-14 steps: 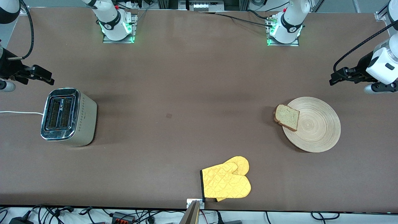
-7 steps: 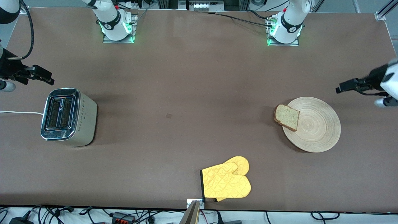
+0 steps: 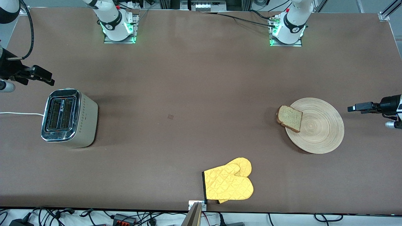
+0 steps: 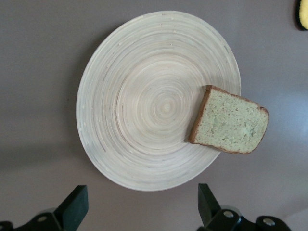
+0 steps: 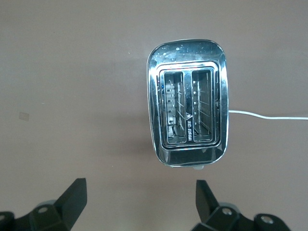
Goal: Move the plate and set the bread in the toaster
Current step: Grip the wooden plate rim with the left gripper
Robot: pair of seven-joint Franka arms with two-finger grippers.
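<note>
The plate (image 3: 315, 125) lies flat on the brown worktop (image 3: 188, 94) toward the left arm's end, and the bread (image 3: 289, 118) rests on the plate's rim on the side toward the toaster (image 3: 69, 117), about half the slice hanging off over the worktop. The left claw (image 4: 139, 211) hangs over the worktop just beside the plate with its fingers spread wide and holding nothing. The right claw (image 5: 139, 209), equally wide and unladen, waits just beside the toaster, which stands upright well apart from the plate at the right arm's end, while a yellow oven mitt (image 3: 228, 184) lies nearer the front camera than the plate.
</note>
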